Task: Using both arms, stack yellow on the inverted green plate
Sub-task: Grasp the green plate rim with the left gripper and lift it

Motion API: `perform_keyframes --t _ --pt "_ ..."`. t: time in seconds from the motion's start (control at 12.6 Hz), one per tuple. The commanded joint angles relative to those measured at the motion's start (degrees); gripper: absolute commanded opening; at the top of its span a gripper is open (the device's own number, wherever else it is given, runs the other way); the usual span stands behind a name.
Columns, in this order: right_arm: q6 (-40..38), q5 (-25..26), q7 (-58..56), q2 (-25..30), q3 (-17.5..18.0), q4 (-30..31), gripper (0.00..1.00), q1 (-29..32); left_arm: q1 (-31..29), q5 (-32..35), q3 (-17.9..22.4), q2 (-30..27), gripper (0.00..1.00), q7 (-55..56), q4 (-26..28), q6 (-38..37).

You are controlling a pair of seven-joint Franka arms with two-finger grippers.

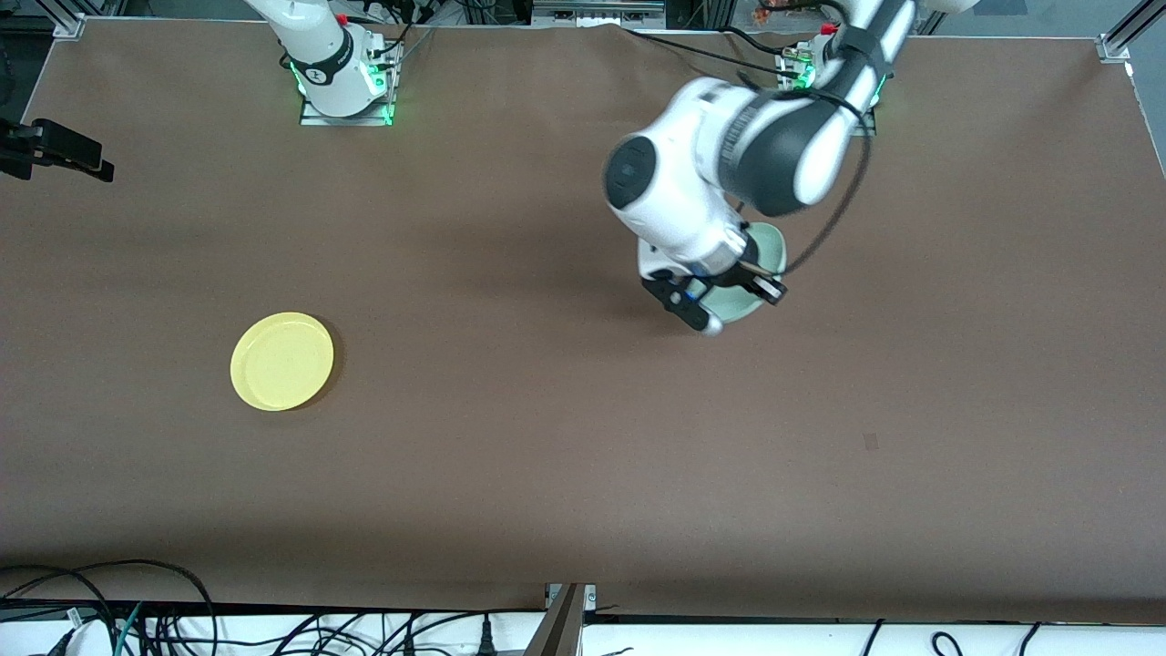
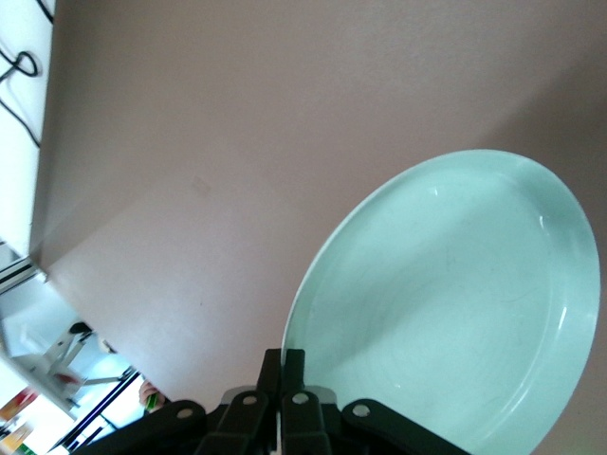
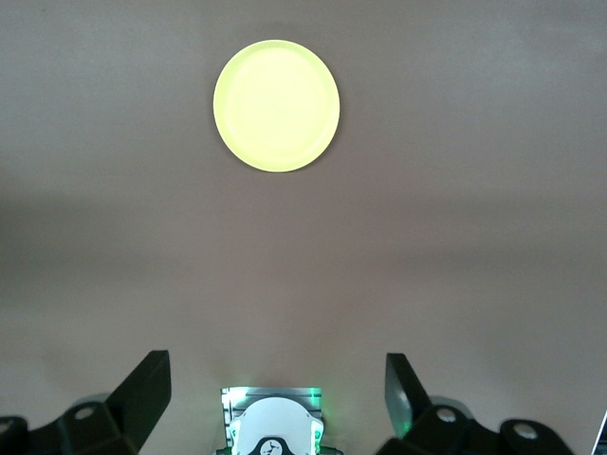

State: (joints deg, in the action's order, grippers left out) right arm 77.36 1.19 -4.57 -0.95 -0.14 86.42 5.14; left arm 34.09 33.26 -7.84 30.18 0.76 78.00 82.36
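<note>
Sideways, pale green plate (image 2: 455, 313) hangs tilted, rim pinched

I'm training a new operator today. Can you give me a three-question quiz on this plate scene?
1. True or false: the left gripper is shut on the green plate's rim.
2. Which plate lies flat on the table, untouched?
A. green
B. yellow
3. Fill in: the right gripper's jaws are ____.

Key: 1 true; 2 B, the yellow plate; 3 open.
</note>
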Motion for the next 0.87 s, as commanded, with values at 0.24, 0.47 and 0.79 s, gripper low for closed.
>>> perform_keyframes --t 0.24,0.47,0.79 --pt "-0.1 0.2 0.0 -0.2 0.0 -0.6 1.00 0.7 11.6 19.5 1.3 5.6 0.00 17.0 -2.9 -6.2" --pt "0.1 0.1 0.3 -2.4 -0.3 -1.1 1.00 0.6 15.6 24.4 1.5 9.1 0.00 26.3 -3.3 -6.4" --pt "2.1 0.1 0.1 -8.1 -1.1 -1.3 1.00 1.4 23.5 31.2 3.3 18.1 0.00 37.9 -4.1 -12.1"
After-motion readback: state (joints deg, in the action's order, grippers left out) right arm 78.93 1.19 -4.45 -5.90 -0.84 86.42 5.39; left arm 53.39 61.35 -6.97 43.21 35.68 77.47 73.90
